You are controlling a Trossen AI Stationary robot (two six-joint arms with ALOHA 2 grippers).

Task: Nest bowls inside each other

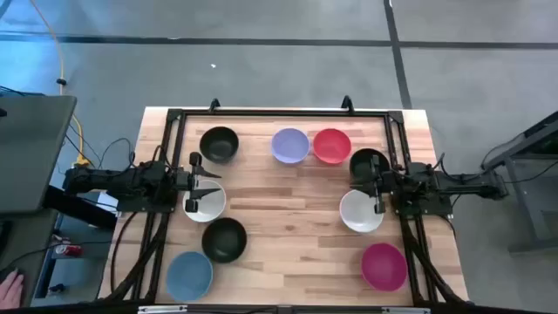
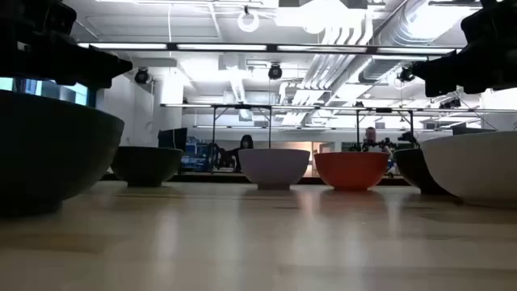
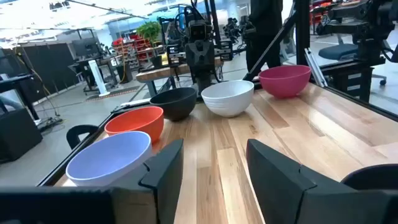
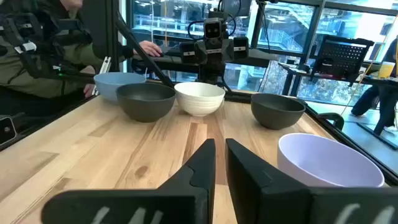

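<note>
Nine round plastic bowls sit apart on the wooden table (image 1: pixel 288 196), none nested. Left gripper (image 1: pixel 202 194) hovers over a white round plastic bowl (image 1: pixel 209 206) at the left side, fingers spread, holding nothing. Right gripper (image 1: pixel 370 185) hangs between a black bowl (image 1: pixel 366 160) and another white bowl (image 1: pixel 357 215), fingers nearly closed, empty.

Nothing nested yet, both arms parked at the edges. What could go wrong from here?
1. The left pincer hangs over the near white bowl's rim; a descent may tip it.
2. The right pincer sits between the black bowl and the other white bowl; a sweep could knock either.
</note>
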